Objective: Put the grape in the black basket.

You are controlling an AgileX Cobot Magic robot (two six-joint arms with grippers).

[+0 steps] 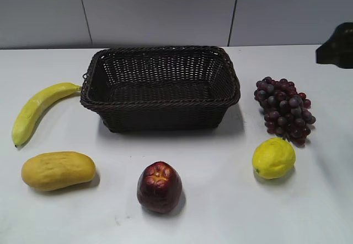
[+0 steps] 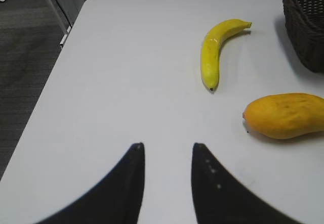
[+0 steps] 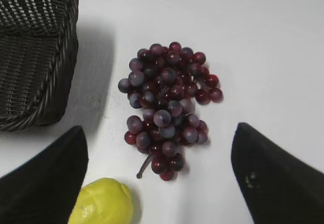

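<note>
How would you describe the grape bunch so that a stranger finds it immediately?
Find the black basket at the table's centre. The grape lies just right of it, behind the lemon. It alone is a cluster of many small dark red-purple balls; its neighbours are single fruits.

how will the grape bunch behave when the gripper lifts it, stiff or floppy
Probably floppy: the grape is many small berries in a loose cluster, so it may sag. Round glossy berries could slip between the fingers. The right gripper stands wide open above it.

No readable text, label, brand, number or sign appeared in any view; fruit, wicker and tabletop carried no markings.
</note>
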